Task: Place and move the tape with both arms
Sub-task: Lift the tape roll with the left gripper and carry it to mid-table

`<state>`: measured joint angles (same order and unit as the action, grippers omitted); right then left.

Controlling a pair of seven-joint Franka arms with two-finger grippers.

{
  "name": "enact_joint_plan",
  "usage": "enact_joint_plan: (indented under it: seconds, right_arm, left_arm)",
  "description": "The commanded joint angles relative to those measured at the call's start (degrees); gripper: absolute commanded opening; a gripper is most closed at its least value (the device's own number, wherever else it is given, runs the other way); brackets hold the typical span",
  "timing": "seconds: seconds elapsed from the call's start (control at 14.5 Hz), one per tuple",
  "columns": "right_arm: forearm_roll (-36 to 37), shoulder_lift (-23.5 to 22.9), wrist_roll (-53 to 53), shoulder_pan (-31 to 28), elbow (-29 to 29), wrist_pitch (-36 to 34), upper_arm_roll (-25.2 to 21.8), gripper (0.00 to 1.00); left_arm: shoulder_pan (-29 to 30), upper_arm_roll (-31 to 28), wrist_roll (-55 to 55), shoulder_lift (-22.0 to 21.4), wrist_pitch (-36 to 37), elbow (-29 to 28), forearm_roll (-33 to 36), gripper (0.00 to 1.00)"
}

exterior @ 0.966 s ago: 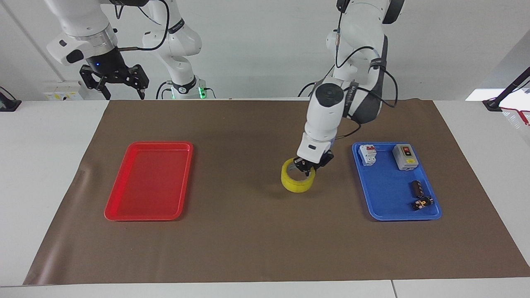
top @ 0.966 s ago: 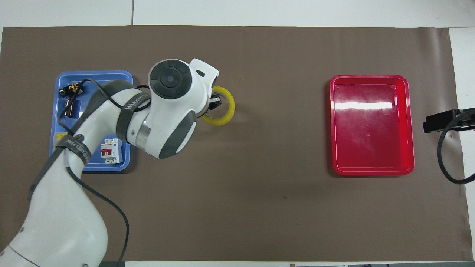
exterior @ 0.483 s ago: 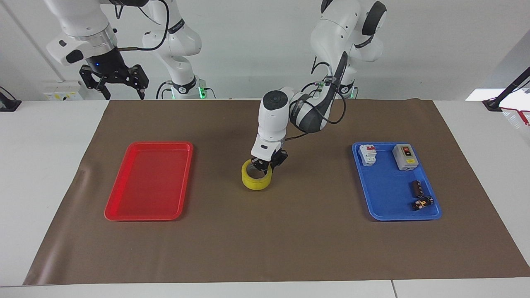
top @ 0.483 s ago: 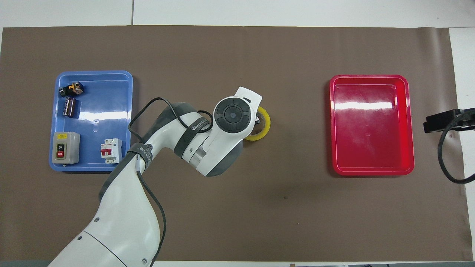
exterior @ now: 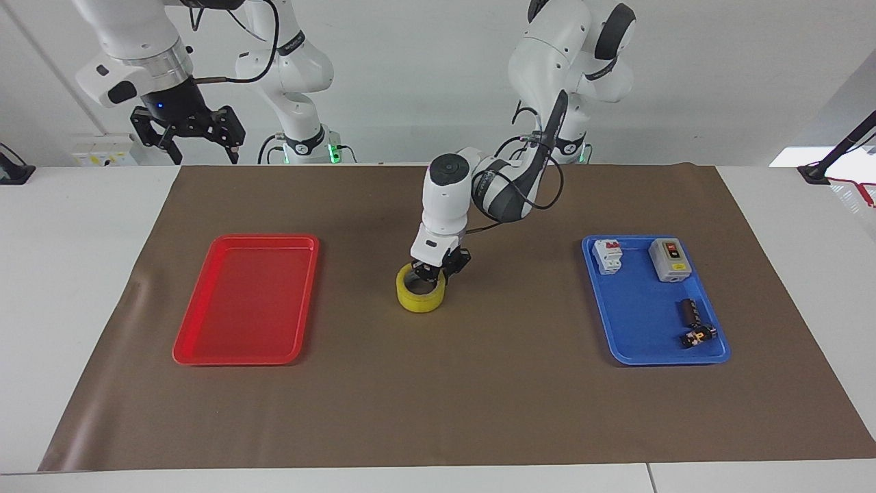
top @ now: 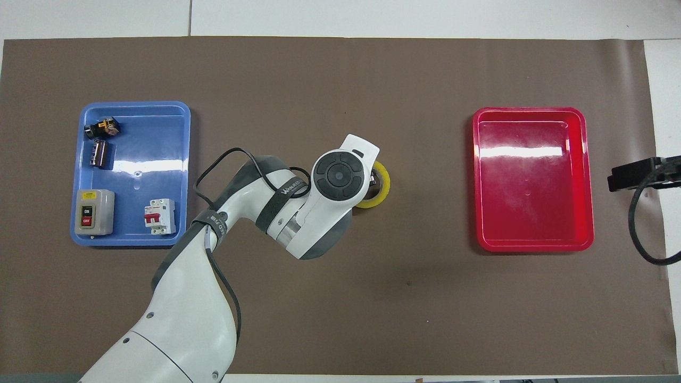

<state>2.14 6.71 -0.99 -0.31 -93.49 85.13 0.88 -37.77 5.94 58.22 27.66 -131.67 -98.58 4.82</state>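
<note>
The yellow tape point(exterior: 420, 294) is at the middle of the brown mat, at or just above its surface. My left gripper point(exterior: 432, 271) is shut on the part of the roll's rim nearest the robots, one finger inside the ring. In the overhead view the left wrist hides most of the tape point(top: 383, 187), and only an arc of it shows. My right gripper point(exterior: 198, 145) is open and empty, raised over the table edge at the right arm's end. It waits there, and only a part of it point(top: 636, 174) shows in the overhead view.
A red tray point(exterior: 263, 237) lies empty on the mat toward the right arm's end; it also shows in the overhead view point(top: 532, 110). A blue tray point(exterior: 640, 311) toward the left arm's end holds a circuit breaker point(exterior: 608, 255), a switch box point(exterior: 669, 259) and small black components point(exterior: 692, 323).
My left gripper has carried the tape from beside the blue tray to the middle of the mat, lowering it. The right arm has not moved.
</note>
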Motion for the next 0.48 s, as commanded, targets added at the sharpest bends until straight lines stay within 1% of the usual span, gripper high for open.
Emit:
enact_joint_plan:
  seconds: [0.0,0.14,0.28,0.41]
  right_arm:
    - [-0.9,1.5,-0.5,-0.1,-2.0,1.3,0.4,1.0]
    - [-1.3,1.5,-0.2,-0.1,-2.0,1.2,0.5,1.0]
    - [-1.9,1.5,-0.2,-0.1,-2.2,1.5,0.5,1.0]
    - [-4.1,0.7,0.1,0.0,-2.5,2.9,0.6,1.0]
  left_arm:
    - [0.1,-0.8,0.7,-2.0,-0.8,-0.9,1.7,1.0]
    - [1.4,-1.3,-0.7,-4.4,-0.2,-1.2,1.6,1.0]
    - [5.6,-1.1,-4.2,-7.9,0.8,-2.5,1.6,1.0]
    - [9.2,-1.0,-9.1,-11.3,5.0,-3.2,1.5,1.0]
